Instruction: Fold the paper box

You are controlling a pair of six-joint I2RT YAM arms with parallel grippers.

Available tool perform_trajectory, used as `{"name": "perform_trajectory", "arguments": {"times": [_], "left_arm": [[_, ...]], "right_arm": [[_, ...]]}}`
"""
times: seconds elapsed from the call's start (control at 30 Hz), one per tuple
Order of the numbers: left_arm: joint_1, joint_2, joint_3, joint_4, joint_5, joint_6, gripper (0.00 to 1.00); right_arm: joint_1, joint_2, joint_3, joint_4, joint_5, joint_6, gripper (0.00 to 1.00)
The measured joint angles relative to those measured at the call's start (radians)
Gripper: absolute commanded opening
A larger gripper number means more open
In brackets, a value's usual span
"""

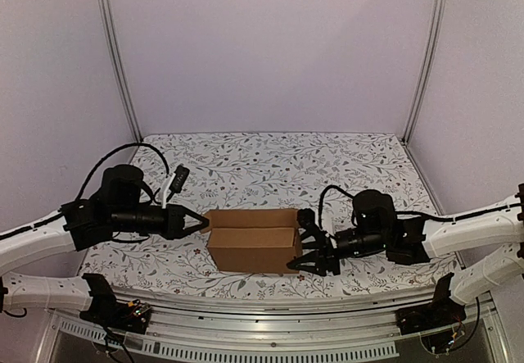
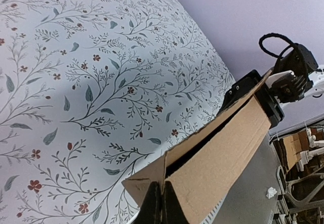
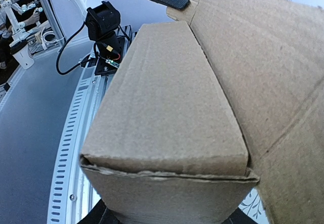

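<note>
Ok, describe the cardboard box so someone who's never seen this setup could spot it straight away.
On the flower-patterned tablecloth, look toward the near edge, midway between the two robot arms. The paper box is held up there, long and narrow, with the left hand at one end and the right hand at the other. It is the only plain brown, unprinted thing over the cloth.

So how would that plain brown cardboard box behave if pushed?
Probably light and easy to slide: the plain brown cardboard box looks hollow, with a dark gap under one panel. Its thin walls likely buckle if squeezed; one end edge looks creased. Flat-sided and low, it shouldn't roll or tip.
</note>
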Motion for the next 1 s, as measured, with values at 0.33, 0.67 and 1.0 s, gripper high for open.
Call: {"name": "perform_trajectory", "arguments": {"times": [0.33,0.67,1.0], "left_arm": [[-0.042,0.086,0.002,0.011,-0.128,0.003,0.0],[-0.139,0.168,0.001,0.019,-0.337,0.014,0.0],[-0.251,0.173,-0.059,0.089,-0.53,-0.006,0.0]], "right_arm": [[0.001,0.193,-0.072,0.282,0.088,-0.097,0.3],[0.001,0.442,-0.107,0.57,0.179,-0.161,0.31],[0.001,0.58,-0.117,0.745,0.211,-0.129,0.31]]}}
